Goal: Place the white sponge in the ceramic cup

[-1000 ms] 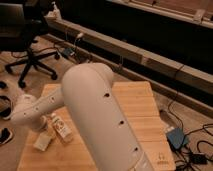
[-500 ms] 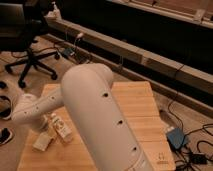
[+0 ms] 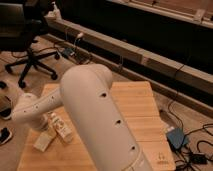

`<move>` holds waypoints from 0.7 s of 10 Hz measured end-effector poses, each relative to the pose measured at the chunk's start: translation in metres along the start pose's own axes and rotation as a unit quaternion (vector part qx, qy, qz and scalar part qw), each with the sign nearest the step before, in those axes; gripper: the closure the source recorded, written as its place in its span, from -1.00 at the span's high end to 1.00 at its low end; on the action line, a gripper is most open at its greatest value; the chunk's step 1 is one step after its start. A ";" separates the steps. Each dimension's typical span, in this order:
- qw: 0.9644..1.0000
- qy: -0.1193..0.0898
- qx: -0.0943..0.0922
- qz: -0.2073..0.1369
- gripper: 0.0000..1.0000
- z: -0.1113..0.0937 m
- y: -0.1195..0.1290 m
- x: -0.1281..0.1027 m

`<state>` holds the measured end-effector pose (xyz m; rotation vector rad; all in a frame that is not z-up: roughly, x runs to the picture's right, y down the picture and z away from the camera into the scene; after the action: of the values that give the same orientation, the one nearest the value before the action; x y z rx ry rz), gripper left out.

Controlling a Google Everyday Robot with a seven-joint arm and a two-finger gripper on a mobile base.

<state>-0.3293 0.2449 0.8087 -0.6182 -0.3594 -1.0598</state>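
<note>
Office chair [image 3: 31, 47] is standing on the floor at far left. White sponge [image 3: 43, 142] is lying flat near the left front edge of the wooden table [image 3: 140, 107]. Gripper [image 3: 50, 121] is hanging just above it, largely hidden by the arm [image 3: 95, 115]; cannot tell whether spread or closed. Labelled bottle [image 3: 63, 131] is lying just right of the sponge.

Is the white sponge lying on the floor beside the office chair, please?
No, the white sponge lies on the wooden table next to the labelled bottle; the pincer is out of view.
</note>
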 end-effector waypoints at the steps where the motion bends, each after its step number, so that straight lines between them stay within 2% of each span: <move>1: 1.000 0.001 -0.001 0.000 0.15 0.000 0.000 0.000; 4: 1.000 0.009 0.000 0.002 0.15 -0.010 0.002 0.004; 7: 1.000 0.018 0.012 0.004 0.15 -0.032 0.006 0.006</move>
<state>-0.3214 0.2227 0.7859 -0.5792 -0.3383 -1.0571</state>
